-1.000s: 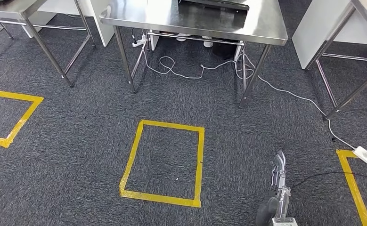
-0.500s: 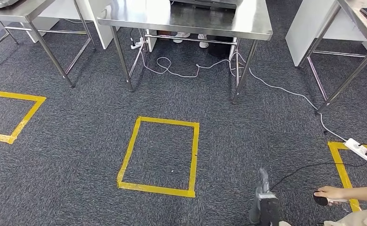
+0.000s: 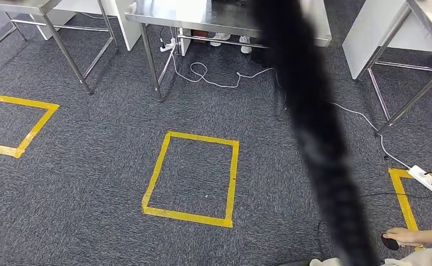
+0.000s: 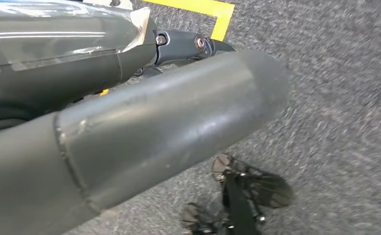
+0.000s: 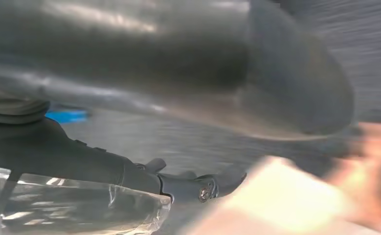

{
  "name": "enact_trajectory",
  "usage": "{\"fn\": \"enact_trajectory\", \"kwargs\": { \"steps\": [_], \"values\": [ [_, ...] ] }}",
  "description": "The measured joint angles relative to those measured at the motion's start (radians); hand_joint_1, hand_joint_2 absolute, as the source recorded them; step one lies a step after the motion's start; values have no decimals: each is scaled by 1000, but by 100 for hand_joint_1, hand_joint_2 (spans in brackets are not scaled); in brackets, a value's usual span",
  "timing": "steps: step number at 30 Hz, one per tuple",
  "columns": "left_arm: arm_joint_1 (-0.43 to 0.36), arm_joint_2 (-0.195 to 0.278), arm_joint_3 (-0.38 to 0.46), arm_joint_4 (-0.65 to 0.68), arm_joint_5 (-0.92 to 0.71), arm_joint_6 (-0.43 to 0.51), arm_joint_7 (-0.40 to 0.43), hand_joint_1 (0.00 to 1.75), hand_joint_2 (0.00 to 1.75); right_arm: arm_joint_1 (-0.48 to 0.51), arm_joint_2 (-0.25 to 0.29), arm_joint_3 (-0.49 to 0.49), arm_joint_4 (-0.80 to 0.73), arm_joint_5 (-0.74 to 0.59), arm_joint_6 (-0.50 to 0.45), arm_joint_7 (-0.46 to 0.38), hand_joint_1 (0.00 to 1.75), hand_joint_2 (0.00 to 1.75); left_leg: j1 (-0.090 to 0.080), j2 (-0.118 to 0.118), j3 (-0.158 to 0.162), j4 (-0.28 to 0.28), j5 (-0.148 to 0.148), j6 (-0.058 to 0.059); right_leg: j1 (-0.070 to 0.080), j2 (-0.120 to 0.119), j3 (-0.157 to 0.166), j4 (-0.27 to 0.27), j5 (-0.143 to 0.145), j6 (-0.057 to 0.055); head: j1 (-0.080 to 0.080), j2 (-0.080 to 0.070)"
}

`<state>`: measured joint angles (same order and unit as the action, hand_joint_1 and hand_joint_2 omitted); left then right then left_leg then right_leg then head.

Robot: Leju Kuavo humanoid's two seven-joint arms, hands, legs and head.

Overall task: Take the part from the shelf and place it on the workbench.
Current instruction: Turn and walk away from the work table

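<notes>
**Left hand empty, right hand unreadable: part yet to be located**

Left hand (image 4: 144, 98) is hanging over the carpet (image 3: 91, 183), thumb and fingers lying apart with nothing between them. Right hand (image 5: 178, 83) is showing too blurred to tell whether it is holding anything.

The part's position cannot be told, so its bearing from either hand, its long axis and the nearer hand cannot be given. By judgement, the robot is in transit and the pick has not begun.

Reading the head view from the left:
- A yellow tape outline (image 3: 36, 130) is marking the floor below a steel table (image 3: 64, 50).
- A second tape square (image 3: 186, 216) is lying ahead, before the centre table (image 3: 169, 14) and a white cable (image 3: 213, 83).
- A dark blurred band (image 3: 313, 138) is crossing the picture; what it is cannot be told.
- A power strip (image 3: 422, 177) is lying near a person's hand (image 3: 405, 236).
</notes>
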<state>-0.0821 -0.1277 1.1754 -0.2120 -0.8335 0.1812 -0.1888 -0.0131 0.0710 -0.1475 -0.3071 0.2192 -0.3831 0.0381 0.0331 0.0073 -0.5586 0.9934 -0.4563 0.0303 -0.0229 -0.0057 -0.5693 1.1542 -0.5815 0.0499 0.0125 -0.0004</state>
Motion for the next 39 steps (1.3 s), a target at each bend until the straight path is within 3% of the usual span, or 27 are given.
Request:
{"fn": "enact_trajectory", "kwargs": {
  "steps": [1, 3, 4, 7, 11, 14, 20, 22, 25, 26, 27, 28, 29, 30, 31, 33, 36, 37, 39],
  "values": [
    [0, 0, -3, 1, -6, -1, 2, 0, 0, -1, 5, 4, 19, 12, -3, 37, 0, 0, -1, 1, 0, 1, 1, -6, -4, -1, 34, -76, 29, 8, 1, 0],
    [0, 0, -13, 2, -20, -5, 1, 0, 0, -5, 16, 10, 49, 21, -10, 100, 0, 0, -5, 3, -1, 4, -1, -19, -6, 0, 71, -168, 64, 4, -1, 0],
    [0, 1, -19, 2, -28, -8, 0, 0, 0, -6, 23, 11, 60, 19, -12, 123, 0, 0, -7, 3, -2, 5, -5, -19, -5, 1, 71, -175, 67, -3, -3, 0],
    [0, 1, -37, 2, -50, -17, -2, 0, 0, -8, 36, 12, 81, 14, -16, 156, 0, 0, -1, 2, -3, 3, 0, -2, -1, 2, 69, -175, 73, -15, -7, 0],
    [0, -1, -56, 5, -66, -27, -3, 0, 0, -14, 41, 13, 96, 26, -25, 164, 0, 0, 6, 2, -1, -6, 13, -15, 9, 2, 65, -174, 78, -26, -6, 0],
    [0, -1, -66, 5, -70, -32, -8, 0, 0, -16, 43, 24, 102, 52, -41, 173, 0, 0, 7, 1, -2, -5, 14, -18, 7, 2, 66, -174, 79, -26, -7, 0],
    [0, -1, -74, 6, -72, -33, -11, 0, 0, -22, 45, 41, 108, 66, -60, 178, 0, 0, 6, -1, -2, -12, 16, -10, 6, -2, 73, -179, 81, -20, -6, 0],
    [0, -4, -74, 6, -71, -31, -11, 0, 0, -22, 45, 41, 109, 64, -64, 177, 0, 0, 11, -5, 7, -38, 32, -9, 9, -3, 61, -146, 57, -20, -4, 0],
    [0, -6, -74, 7, -69, -28, -9, 0, 0, -22, 43, 41, 111, 63, -64, 177, 0, 0, 14, -13, 1, -49, 45, -12, 5, 1, -19, 23, -29, -24, 2, 0],
    [0, -6, -74, 7, -69, -28, -8, 0, 0, -22, 42, 41, 112, 63, -64, 177, 0, 0, 14, -18, -4, -48, 47, -15, 2, 1, -39, 68, -45, -19, 2, 0],
    [0, -6, -73, 7, -68, -27, -8, 0, 0, -21, 41, 41, 113, 63, -65, 177, 0, 0, 15, -25, -9, -47, 50, -19, -2, 1, -41, 80, -46, -10, 3, 0],
    [1, -6, -73, 7, -68, -27, -8, 0, 0, -21, 40, 41, 114, 63, -65, 177, 0, 0, 18, -33, -14, -44, 52, -23, -7, 2, -23, 50, -30, 3, 3, 0],
    [1, -7, -73, 8, -68, -27, -7, 0, 0, -20, 39, 41, 114, 63, -65, 177, 0, 0, 21, -42, -19, -39, 54, -28, -12, 7, 15, -16, -4, 17, 4, 0],
    [1, -7, -73, 8, -67, -26, -7, 0, 0, -21, 39, 41, 114, 63, -64, 177, 0, 0, 23, -51, -23, -33, 56, -35, -16, 19, 54, -84, 19, 26, 5, 0],
    [0, -7, -73, 8, -67, -25, -6, 0, 0, -21, 40, 41, 115, 63, -64, 178, 0, 0, 24, -59, -27, -27, 55, -43, -15, 30, 81, -138, 36, 27, 8, 0],
    [0, -7, -73, 7, -64, -23, -4, 0, 0, -23, 40, 43, 115, 65, -64, 178, 0, 0, 21, -72, -32, -21, 55, -60, -8, 42, 95, -172, 47, 3, 13, -1],
    [3, -8, -73, 8, -59, -22, -3, 0, 0, -28, 38, 47, 116, 70, -63, 180, 0, 0, 28, -78, -39, -16, 53, -74, -2, 22, 89, -168, 58, -38, 12, -1],
    [5, -9, -73, 8, -58, -21, -3, 0, 0, -29, 38, 49, 116, 71, -62, 180, 0, 0, 29, -66, -50, 9, 33, -73, -2, 14, 86, -169, 63, -48, 9, -1],
    [7, -9, -73, 8, -58, -18, -3, 0, 0, -29, 39, 50, 116, 74, -61, 183, 0, 0, 26, -31, -96, 129, -49, -66, 2, -6, 79, -170, 70, -60, 3, -1]
  ]
}}
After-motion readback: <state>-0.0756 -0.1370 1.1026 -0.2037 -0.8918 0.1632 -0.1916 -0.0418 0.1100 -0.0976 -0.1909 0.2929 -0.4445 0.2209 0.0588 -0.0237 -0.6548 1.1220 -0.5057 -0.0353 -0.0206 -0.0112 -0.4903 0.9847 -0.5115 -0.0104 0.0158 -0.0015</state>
